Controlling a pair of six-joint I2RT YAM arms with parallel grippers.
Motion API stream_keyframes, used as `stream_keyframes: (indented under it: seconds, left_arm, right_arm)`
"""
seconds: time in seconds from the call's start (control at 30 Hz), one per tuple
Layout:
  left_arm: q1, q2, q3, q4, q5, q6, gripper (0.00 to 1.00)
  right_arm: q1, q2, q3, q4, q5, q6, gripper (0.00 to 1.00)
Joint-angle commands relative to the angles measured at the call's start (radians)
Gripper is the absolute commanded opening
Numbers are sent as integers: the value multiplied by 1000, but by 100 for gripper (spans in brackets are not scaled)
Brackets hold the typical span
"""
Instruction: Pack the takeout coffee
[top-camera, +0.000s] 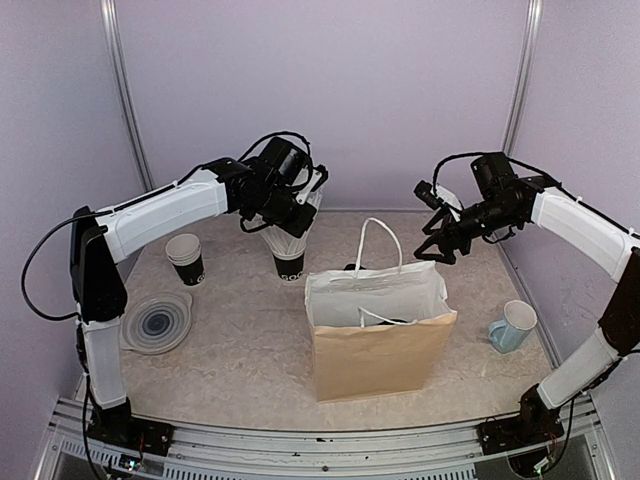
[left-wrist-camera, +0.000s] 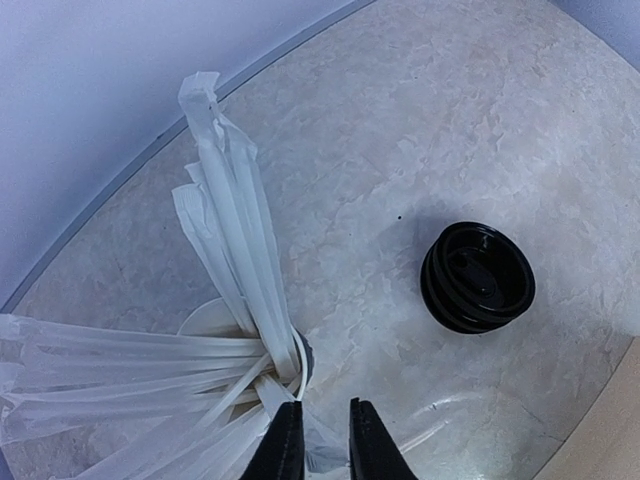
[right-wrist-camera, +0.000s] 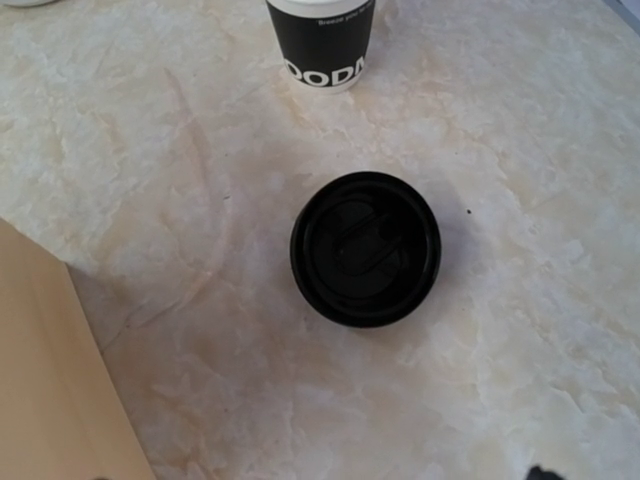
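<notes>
Of the takeout coffee (right-wrist-camera: 365, 248) we see only the black lid from above. Its wall is hidden, and the paper bag (top-camera: 375, 345) covers most of it in the top view. It stands upright on the table (top-camera: 250, 340), axis vertical, at the bag's 12 o'clock. The left gripper (left-wrist-camera: 322, 445) sits nearly closed among wrapped straws (left-wrist-camera: 235, 250), and we cannot tell whether it pinches one. The right gripper (top-camera: 440, 250) hangs parted.

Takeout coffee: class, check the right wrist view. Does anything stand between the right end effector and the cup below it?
Nothing visible does. The right end effector hangs above the takeout coffee, whose lid shows whole with bare table around it. The paper bag stands off to one side.
</notes>
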Motion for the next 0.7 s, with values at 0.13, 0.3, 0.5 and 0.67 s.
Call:
stream_keyframes:
  seconds: [0.13,0.3,0.5,0.67]
  left_arm:
    - [5,9,34,-16,28,6,7]
    - [7,-3,42,-26,41,0,0]
    - [-5,-51,83,-56,15,-6,0]
    - [-5,-121,99,-67,-3,-7,0]
  right_arm:
    - [-7,-22,-9,1,-7,2,88]
    - [-7,-24,-10,2,-7,2,88]
    - [-7,-23,-3,0,-7,3,88]
    - [-7,-17,3,-2,-12,5,88]
